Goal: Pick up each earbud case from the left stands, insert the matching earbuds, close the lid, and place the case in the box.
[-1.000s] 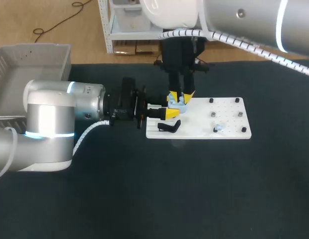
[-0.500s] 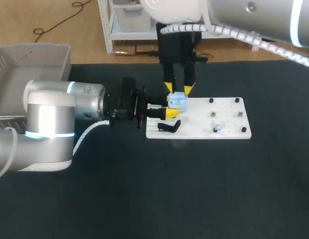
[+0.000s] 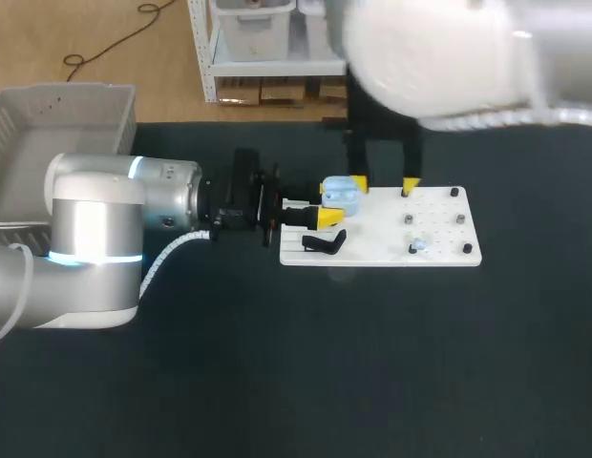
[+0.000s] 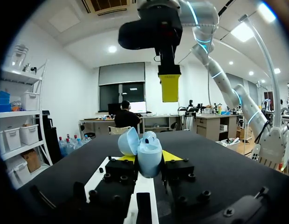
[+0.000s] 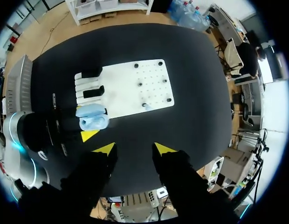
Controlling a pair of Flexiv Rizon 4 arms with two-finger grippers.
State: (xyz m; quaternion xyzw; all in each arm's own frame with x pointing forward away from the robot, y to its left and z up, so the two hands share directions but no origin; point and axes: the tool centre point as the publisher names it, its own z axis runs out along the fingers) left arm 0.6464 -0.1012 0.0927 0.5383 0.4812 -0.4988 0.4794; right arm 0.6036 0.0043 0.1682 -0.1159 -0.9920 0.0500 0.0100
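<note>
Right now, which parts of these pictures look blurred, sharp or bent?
Head view: the right arm is a blurred white smear, while the left arm is crisp. Left wrist view: the earbud case is sharp. Right wrist view: the table bows into a curve at its edges.

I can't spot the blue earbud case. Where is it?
Head view, centre: the earbud case is held in the left gripper over the white board's left end.
</note>
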